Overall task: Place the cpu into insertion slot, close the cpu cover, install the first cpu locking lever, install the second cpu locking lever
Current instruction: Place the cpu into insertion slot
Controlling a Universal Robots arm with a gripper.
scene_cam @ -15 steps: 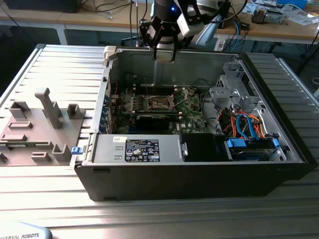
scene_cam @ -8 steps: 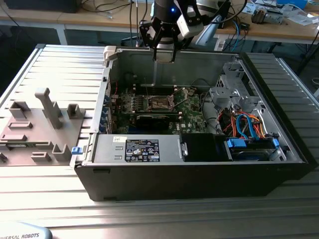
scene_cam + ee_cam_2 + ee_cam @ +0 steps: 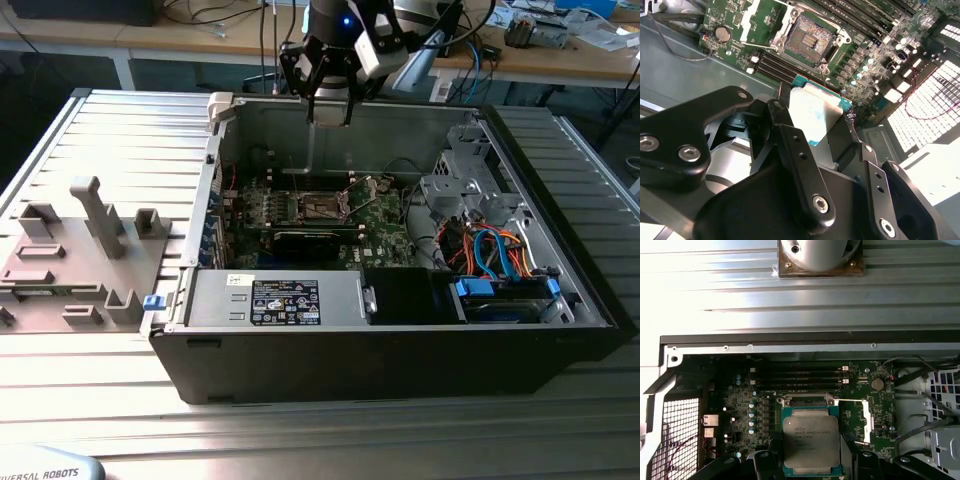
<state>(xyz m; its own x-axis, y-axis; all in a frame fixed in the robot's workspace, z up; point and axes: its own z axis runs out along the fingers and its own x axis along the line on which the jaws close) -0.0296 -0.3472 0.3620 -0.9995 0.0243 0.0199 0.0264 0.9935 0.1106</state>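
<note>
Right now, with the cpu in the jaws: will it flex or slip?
Probably stiff: the cpu shows a flat metal lid on a thin green board. Held only by its edges between the jaws, it could slip.

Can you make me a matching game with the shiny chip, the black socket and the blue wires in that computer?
Things:
1. cpu
2. insertion slot
3. blue cables

Places:
A. open and bare, on the green motherboard
B. inside the case, toward the exterior view's right
C. held in the tool, above the board

Pairs: 1-C, 2-A, 3-B
</note>
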